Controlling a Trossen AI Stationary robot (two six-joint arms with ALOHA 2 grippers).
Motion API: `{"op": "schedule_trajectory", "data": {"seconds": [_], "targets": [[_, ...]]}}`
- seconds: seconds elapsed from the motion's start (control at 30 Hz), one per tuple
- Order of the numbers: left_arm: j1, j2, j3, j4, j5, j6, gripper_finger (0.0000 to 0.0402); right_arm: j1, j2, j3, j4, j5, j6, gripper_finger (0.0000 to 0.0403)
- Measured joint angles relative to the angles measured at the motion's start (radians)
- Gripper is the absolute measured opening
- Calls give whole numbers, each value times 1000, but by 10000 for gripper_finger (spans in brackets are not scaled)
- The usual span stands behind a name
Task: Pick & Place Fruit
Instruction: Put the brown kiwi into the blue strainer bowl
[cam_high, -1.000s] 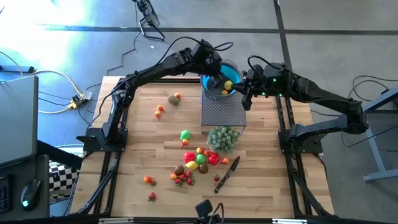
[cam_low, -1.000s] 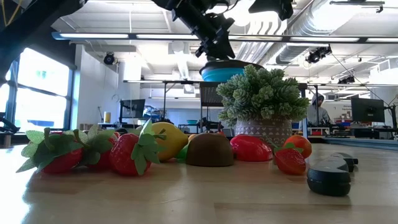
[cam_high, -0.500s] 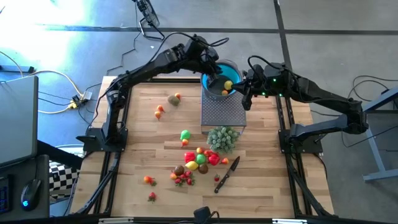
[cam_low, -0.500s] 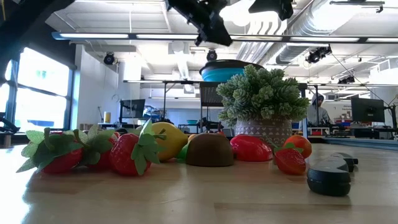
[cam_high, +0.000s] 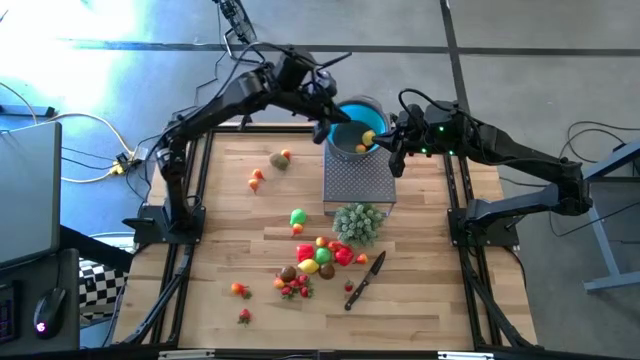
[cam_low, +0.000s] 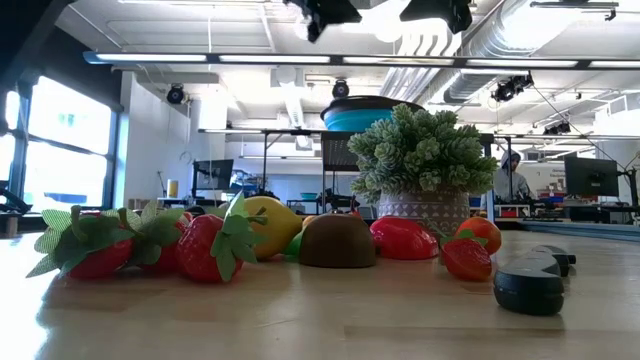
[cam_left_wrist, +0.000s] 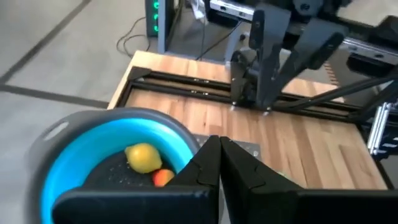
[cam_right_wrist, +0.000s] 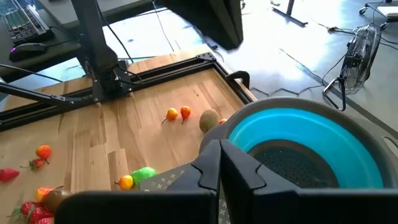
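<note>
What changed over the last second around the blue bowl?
The left end effector drew up and back from over the blue bowl and closed empty. The lemon and small orange fruit stayed in the bowl; the right end effector stayed shut beside it.

Grey floor (cam_high: 520, 40); exposed ducts (cam_low: 500, 40), windows (cam_low: 70, 130).

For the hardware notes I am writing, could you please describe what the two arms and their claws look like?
Both arms are dark, jointed and slim, with black cables looped along them. The right arm shows small green lights near its wrist. The left claw and the right claw each end in two flat, angular black fingers.
</note>
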Motion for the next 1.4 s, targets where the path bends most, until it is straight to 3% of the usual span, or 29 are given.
{"op": "schedule_trajectory", "data": {"seconds": [0.27, 0.4, 0.6, 0.9, 1.13, 1.4], "targets": [[-43, -59, -2, -102, -63, 41, 1, 0, 0, 0, -5, 0, 0, 2], [-84, -99, -71, -87, -87, 54, 1, 0, 0, 0, -6, 0, 0, 2], [-137, -209, -295, 35, -141, 6, 1, 0, 0, 0, -7, 0, 0, 2], [-144, -506, -715, 293, -214, -121, 1, 0, 0, 0, -10, -3, 0, 2], [-144, -736, -931, 319, -360, -245, 1, 0, 0, 0, -15, -3, 0, 2], [-144, -939, -1097, 297, -472, -420, 1, 0, 0, 0, -15, -3, 0, 2]]}}
